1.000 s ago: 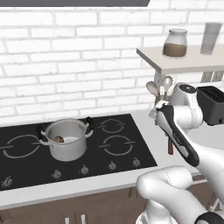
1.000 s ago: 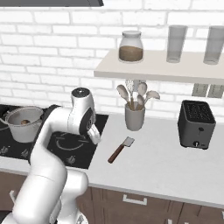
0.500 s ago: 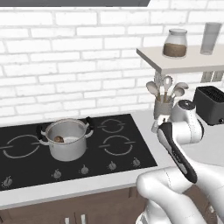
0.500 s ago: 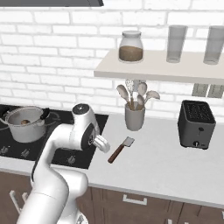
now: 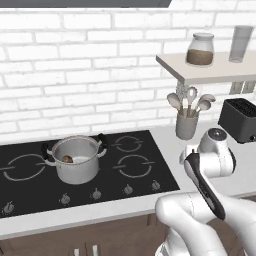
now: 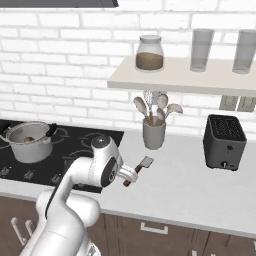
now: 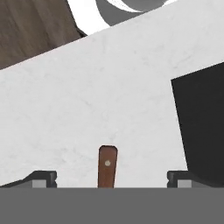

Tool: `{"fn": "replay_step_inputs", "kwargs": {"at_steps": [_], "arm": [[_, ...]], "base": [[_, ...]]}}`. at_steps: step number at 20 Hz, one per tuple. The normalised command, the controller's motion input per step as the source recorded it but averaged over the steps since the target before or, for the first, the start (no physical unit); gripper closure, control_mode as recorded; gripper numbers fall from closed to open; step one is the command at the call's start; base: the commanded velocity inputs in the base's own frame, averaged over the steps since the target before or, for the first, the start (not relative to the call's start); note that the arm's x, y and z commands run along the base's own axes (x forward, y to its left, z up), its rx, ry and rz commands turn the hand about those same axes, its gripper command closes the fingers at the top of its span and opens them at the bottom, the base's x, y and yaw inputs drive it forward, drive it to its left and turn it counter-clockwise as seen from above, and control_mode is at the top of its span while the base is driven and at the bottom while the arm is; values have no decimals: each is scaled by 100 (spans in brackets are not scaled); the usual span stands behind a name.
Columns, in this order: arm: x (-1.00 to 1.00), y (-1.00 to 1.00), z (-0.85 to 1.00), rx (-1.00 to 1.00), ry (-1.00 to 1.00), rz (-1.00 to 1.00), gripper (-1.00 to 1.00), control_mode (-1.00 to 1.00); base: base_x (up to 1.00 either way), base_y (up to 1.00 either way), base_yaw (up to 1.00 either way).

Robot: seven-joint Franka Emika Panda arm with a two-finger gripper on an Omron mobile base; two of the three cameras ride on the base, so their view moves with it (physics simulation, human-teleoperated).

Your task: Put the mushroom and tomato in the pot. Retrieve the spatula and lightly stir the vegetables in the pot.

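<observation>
A: 2 dark fingertips [image 7: 43,178] stand wide apart at the bottom of the hand view, and the gripper [image 7: 111,179] has nothing between them but the end of the spatula's reddish-brown handle. No contact on either side.

B: Where does the spatula [image 6: 137,170] lie in the wider scene?

A: Flat on the pale counter [image 6: 200,190], just right of the black cooktop [image 6: 75,150]. In the right base view its grey head points toward the far side, near the utensil holder [image 6: 153,134], and its handle runs toward the near edge, where the arm's wrist covers part of it.

B: So the hand is right over it?

A: Over the handle end, yes, with the jaws open and straddling it. Whether the tips touch the counter I cannot tell.

B: And the pot [image 5: 76,159]?

A: 1 steel pot with black side handles sits on the cooktop, well apart from the gripper, to the left. Inside, in the left base view, there is a small brownish lump, the mushroom [image 5: 66,159], against the pale interior. The tomato I cannot pick out.

B: Anything else nearby?

A: A black toaster [image 6: 224,142] stands on the counter to the right, and a shelf [image 6: 175,80] above carries a jar [image 6: 150,53] of brown stuff and 2 glasses [image 6: 201,49].
</observation>
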Motion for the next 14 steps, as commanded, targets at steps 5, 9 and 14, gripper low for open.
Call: {"fn": "replay_step_inputs", "kwargs": {"at_steps": [5, 9, 14], "arm": [[10, -25, -51, -1, 0, 18, -100, -100], [39, -3, -45, -1, 0, 17, -100, -100], [42, 20, -29, -2, 1, 7, -100, -100]], "base": [[0, 0, 0], [0, 0, 0], [0, 0, 0]]}}
